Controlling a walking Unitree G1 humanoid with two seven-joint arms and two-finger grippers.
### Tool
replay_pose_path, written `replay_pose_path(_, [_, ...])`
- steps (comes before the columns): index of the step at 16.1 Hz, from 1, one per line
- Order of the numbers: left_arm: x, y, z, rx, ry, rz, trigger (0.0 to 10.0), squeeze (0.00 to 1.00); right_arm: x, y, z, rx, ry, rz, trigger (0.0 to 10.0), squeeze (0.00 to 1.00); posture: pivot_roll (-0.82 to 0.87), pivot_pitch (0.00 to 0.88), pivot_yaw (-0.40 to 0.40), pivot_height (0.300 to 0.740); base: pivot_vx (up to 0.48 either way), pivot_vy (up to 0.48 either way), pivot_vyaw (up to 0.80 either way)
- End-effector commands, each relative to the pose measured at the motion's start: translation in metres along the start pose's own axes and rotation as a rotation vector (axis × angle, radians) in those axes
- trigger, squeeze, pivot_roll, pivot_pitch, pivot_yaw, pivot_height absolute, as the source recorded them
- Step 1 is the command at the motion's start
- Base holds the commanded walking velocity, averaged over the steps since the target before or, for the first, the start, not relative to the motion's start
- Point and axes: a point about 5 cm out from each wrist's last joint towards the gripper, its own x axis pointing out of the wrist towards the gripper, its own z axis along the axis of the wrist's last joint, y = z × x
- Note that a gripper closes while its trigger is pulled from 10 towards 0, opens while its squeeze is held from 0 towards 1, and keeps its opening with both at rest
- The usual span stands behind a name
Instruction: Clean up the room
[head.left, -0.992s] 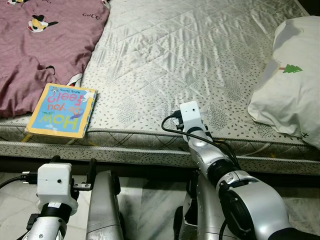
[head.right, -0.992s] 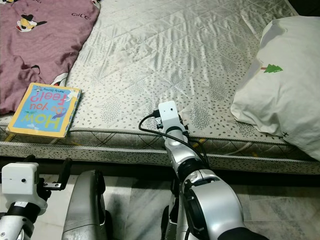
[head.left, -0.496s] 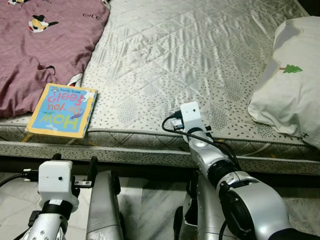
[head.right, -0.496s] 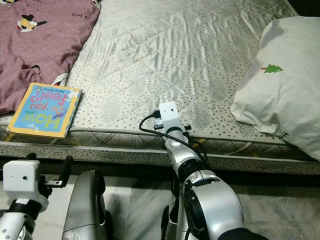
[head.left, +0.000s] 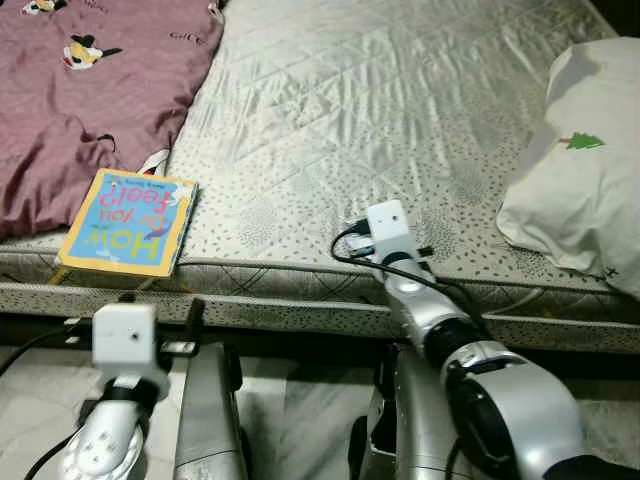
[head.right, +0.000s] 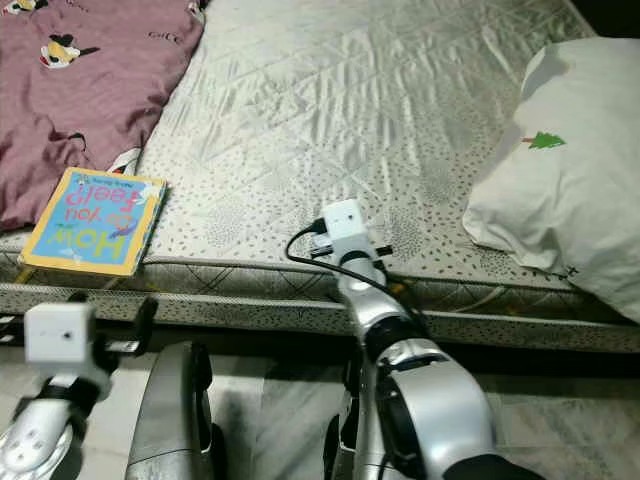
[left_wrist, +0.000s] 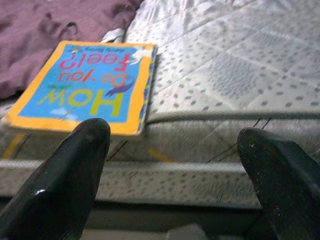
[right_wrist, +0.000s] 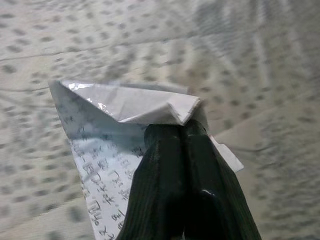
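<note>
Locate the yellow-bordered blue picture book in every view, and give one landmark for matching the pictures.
Left eye view: yellow-bordered blue picture book at left, on the mattress's front edge.
Right eye view: far left, same edge.
Left wrist view: upper left, beyond the open left gripper.
Right wrist view: not in it; the right gripper pinches a folded printed paper.
Shared landmark: the maroon blanket beside the book.

The left gripper (left_wrist: 170, 165) rises toward the mattress edge (head.left: 300, 305), fingers apart, nearer the book (head.left: 128, 222).
</note>
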Motion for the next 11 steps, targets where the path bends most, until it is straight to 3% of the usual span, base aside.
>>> replay_pose_path(1, [0.001,0.001,-0.006,0.002,0.017,0.014,10.0,0.00,-0.001,-0.003,-0.002,-0.048,-0.028,0.006,0.0,0.00,0.22,0.113,-0.030,0.499,0.000,0.000,0.00])
replay_pose_path(4, [0.011,-0.003,-0.008,-0.019,0.003,0.023,10.0,0.00,-0.003,-0.018,-0.007,-0.052,-0.065,0.002,0.0,0.00,0.19,0.068,-0.038,0.499,0.000,0.000,0.00])
replay_pose_path(6, [0.021,-0.003,-0.007,-0.033,-0.043,0.055,10.0,0.00,-0.008,-0.032,-0.017,0.059,-0.085,-0.012,0.0,0.00,0.14,0.030,-0.037,0.499,0.000,0.000,0.00])
replay_pose_path(8, [0.030,-0.006,-0.009,-0.061,-0.048,0.067,10.0,0.00,-0.021,-0.023,-0.025,0.192,-0.165,0.048,0.0,0.00,0.09,0.006,-0.030,0.499,0.000,0.000,0.00])
replay_pose_path(9, [0.033,-0.009,-0.009,-0.063,-0.052,0.056,10.0,0.00,-0.029,-0.018,-0.027,0.250,-0.200,0.078,2.7,0.00,0.07,0.000,-0.023,0.499,0.000,0.000,0.00])
replay_pose_path(10, [0.036,-0.012,-0.009,-0.068,-0.056,0.043,10.0,0.00,-0.039,-0.015,-0.029,0.279,-0.230,0.085,8.0,0.00,0.06,0.000,-0.013,0.499,0.000,0.000,0.00])
replay_pose_path(11, [0.041,-0.016,-0.008,-0.069,-0.067,0.020,10.0,0.00,-0.053,-0.012,-0.031,0.322,-0.253,0.094,10.0,0.00,0.04,0.000,0.001,0.499,0.000,0.000,0.00])
